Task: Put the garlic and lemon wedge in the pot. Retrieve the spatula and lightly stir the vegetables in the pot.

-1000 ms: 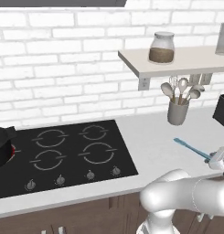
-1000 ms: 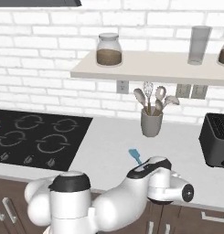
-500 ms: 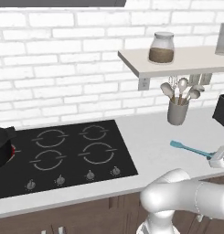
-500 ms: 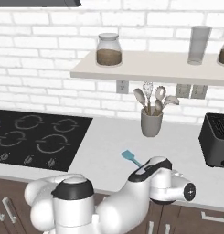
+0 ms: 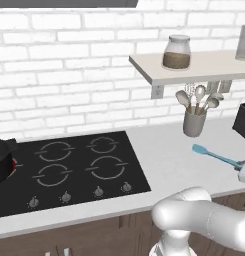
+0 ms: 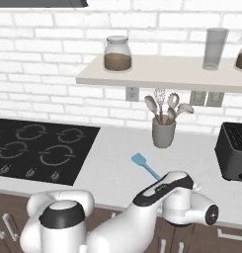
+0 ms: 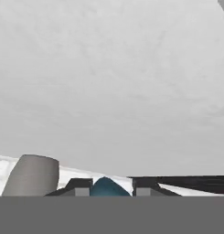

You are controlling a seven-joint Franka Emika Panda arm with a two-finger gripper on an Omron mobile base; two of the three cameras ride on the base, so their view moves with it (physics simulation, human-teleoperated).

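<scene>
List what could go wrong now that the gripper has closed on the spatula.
1. The gripper grips the spatula near one end, with the blade far out over the counter, so it may pivot or slip when lifted.
2. The utensil holder stands close behind; a swing could knock it.
3. The pot sits far left on the cooktop, so a long carry risks dropping the spatula.

White brick wall (image 5: 69,60) (shelf (image 6: 162,74) mounted) behind counter (image 5: 169,160).
</scene>
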